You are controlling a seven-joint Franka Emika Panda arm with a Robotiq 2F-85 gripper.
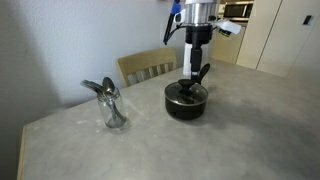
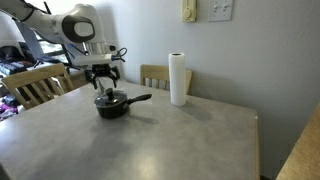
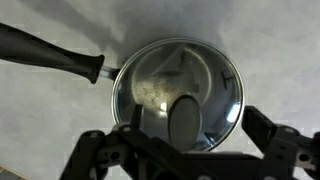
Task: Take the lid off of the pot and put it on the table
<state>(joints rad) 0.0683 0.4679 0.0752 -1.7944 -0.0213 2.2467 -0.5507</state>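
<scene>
Slippage risk: claw point(image 3: 185, 140) hangs wide open, empty, over the lid point(image 3: 180, 80) knob point(image 3: 183, 120); closing off-centre could shove the pot point(image 1: 186, 104) across the bench point(image 1: 245, 130).

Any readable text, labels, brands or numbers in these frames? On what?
None readable in any view.
No markings show on the pot or its lid.
The paper towel roll looks plain white.
The wall plates are too small to tell if they carry any text.
</scene>
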